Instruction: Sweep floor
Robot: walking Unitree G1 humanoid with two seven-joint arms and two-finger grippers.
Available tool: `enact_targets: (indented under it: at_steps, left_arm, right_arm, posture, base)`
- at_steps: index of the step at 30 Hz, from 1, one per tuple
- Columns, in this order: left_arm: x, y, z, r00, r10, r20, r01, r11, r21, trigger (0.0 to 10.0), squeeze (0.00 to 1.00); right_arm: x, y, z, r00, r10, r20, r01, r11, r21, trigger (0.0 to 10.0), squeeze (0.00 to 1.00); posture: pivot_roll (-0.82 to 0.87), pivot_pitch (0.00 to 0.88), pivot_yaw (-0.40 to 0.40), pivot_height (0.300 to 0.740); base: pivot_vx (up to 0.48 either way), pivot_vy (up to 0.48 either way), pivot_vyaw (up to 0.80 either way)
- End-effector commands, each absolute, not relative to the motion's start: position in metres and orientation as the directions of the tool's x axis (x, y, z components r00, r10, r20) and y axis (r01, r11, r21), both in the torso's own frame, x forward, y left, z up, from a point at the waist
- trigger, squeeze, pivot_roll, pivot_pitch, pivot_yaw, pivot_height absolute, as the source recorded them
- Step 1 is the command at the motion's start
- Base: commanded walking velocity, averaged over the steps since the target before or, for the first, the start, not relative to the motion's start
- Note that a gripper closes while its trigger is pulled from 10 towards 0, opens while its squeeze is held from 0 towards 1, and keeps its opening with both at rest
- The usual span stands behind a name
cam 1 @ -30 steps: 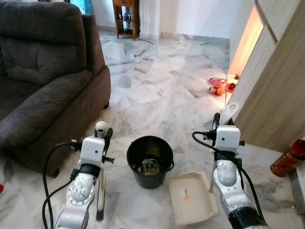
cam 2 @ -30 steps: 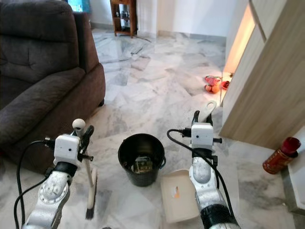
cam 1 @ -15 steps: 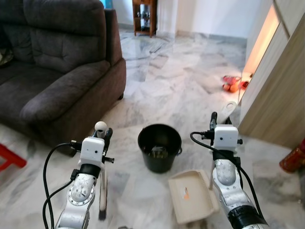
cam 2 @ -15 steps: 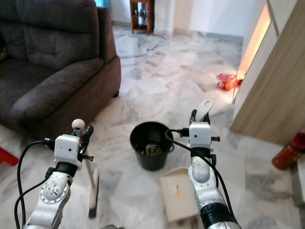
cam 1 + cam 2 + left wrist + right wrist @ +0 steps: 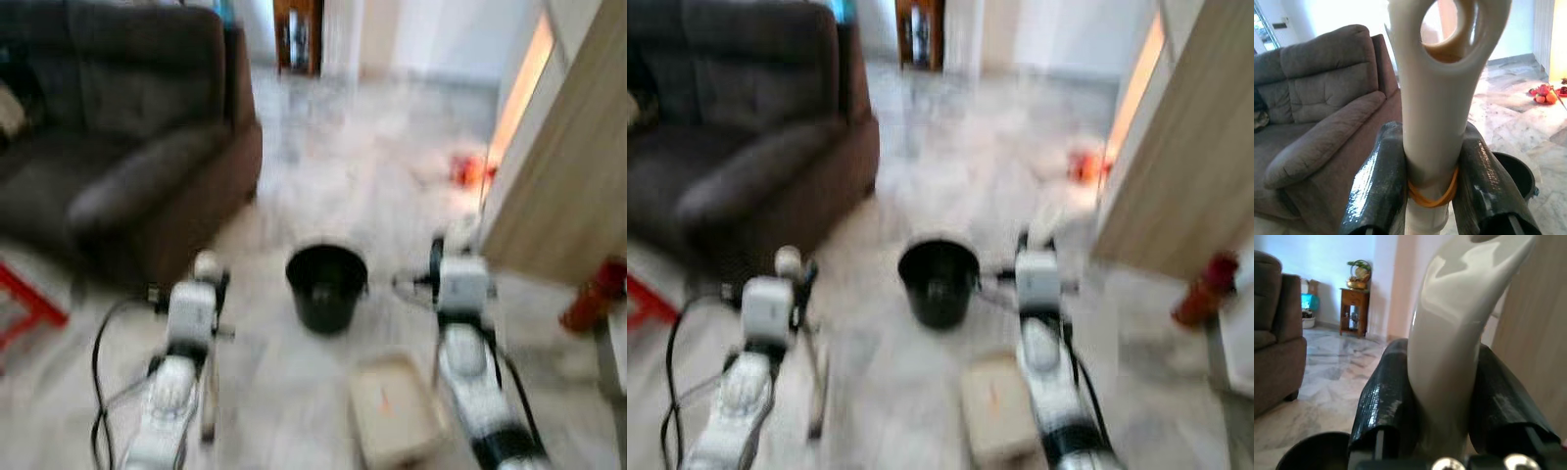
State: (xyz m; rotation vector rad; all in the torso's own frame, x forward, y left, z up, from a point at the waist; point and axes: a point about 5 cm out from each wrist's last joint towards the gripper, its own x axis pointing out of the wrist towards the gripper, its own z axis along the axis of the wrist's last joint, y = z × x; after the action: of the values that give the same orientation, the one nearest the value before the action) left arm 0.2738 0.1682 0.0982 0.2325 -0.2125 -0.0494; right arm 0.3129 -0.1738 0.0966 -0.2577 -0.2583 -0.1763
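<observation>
At lower frame, the left gripper [image 5: 1429, 193] clamps the brush handle [image 5: 1437, 98]; the right gripper [image 5: 1442, 401] clamps the dustpan handle [image 5: 1459, 328]. Camera has shifted; black bucket [image 5: 326, 284] stays centred, dustpan [image 5: 395, 421] lower right: robot repositioning.

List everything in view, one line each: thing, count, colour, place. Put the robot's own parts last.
Round plastic bucket: one, black, on the floor ahead between the arms.
Flat plastic dustpan: one, cream, on the floor beside the right arm.
Long-handled brush: one, cream handle, held upright.
Fabric sofa: one, dark brown, left.
Wooden panel: one, light, right.
Cylindrical can: one, red, by the panel's foot.
Small objects: blurred, red-orange, far floor.
Marble floor: grey-white.
Left pincer: black fingers, shut on the brush.
Right pincer: black fingers, shut on the dustpan's handle.
</observation>
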Motion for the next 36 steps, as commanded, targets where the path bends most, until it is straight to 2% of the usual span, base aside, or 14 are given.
enact_targets:
  at_steps: [1,20,29,36]
  left_arm:
    - [0.2770,0.1700,0.1062,0.967,-0.072,0.243,0.011,0.969,0.245,10.0,0.00]
    - [0.2850,0.1662,0.1068,0.966,-0.108,0.236,0.038,0.958,0.283,10.0,0.00]
    - [0.2862,0.1671,0.1072,0.966,-0.102,0.239,0.031,0.958,0.285,10.0,0.00]
    - [0.2857,0.1674,0.1053,0.968,-0.096,0.230,0.023,0.954,0.300,10.0,0.00]
  right_arm:
    - [0.3177,-0.1702,0.1069,0.942,-0.122,0.313,0.196,0.956,-0.219,10.0,0.00]
    - [0.3179,-0.1704,0.1022,0.947,-0.136,0.290,0.202,0.956,-0.212,10.0,0.00]
    - [0.3195,-0.1672,0.1016,0.949,-0.136,0.284,0.201,0.956,-0.212,10.0,0.00]
    - [0.3195,-0.1646,0.1003,0.952,-0.130,0.277,0.193,0.958,-0.213,10.0,0.00]
  posture:
    - [0.08,0.033,0.003,0.740]
    - [0.08,0.000,0.021,0.740]
    - [0.09,0.000,0.021,0.740]
    - [0.09,0.006,0.018,0.740]
  base:
    - [0.000,0.000,0.00]
    - [0.000,0.000,-0.76]
    - [0.000,-0.357,-0.80]
    - [0.000,-0.045,-0.80]
